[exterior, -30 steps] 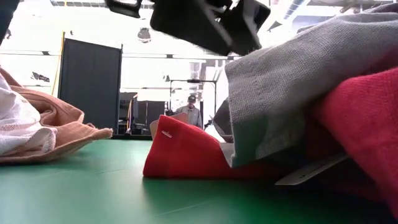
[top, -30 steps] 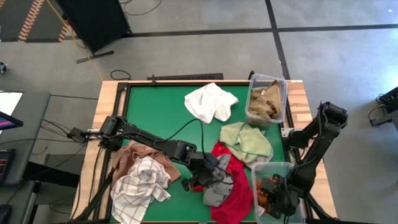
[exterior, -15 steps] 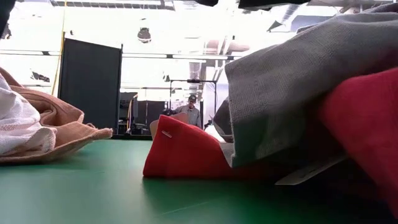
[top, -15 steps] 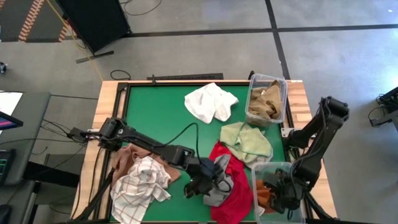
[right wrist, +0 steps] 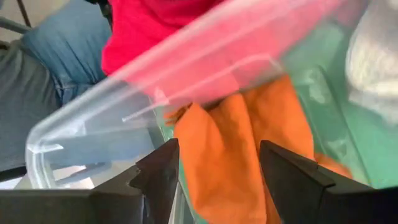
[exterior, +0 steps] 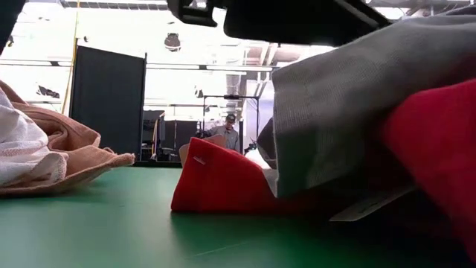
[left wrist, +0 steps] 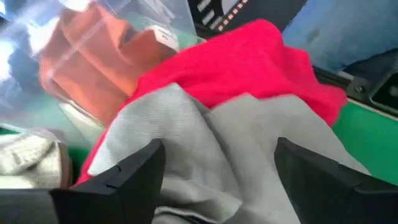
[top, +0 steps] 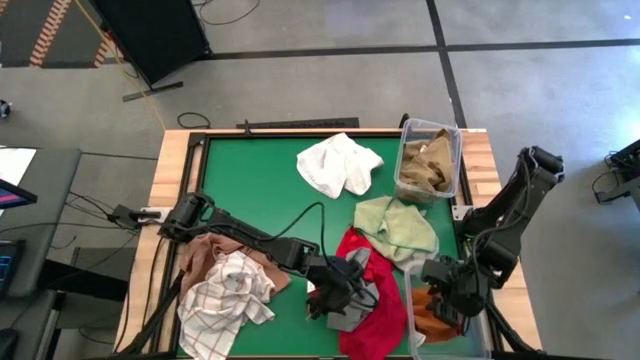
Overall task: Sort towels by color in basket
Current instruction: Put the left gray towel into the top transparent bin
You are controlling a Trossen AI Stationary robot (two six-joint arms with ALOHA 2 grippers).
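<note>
Both of my arms are dark, near black, built from slim tube-like links joined by chunkier rounded joints. A thin black cable loops loose off the left arm (top: 240,235) over its forearm. The right arm (top: 510,215) looks bulkier at its upper joints. On my left hand (left wrist: 214,180) the fingers (left wrist: 323,180) are flat, matte black slabs with angled, bevelled edges. My right hand (right wrist: 217,168) carries the same dark, angular fingers (right wrist: 298,180).

We see: grey towel (top: 347,300) on red towel (top: 380,300) | orange towel (right wrist: 249,155) in clear bin (right wrist: 74,143) | white towel (top: 338,164) | pale green towel (top: 398,228) | white red-checked towel (top: 225,300) | green table (top: 250,180)
</note>
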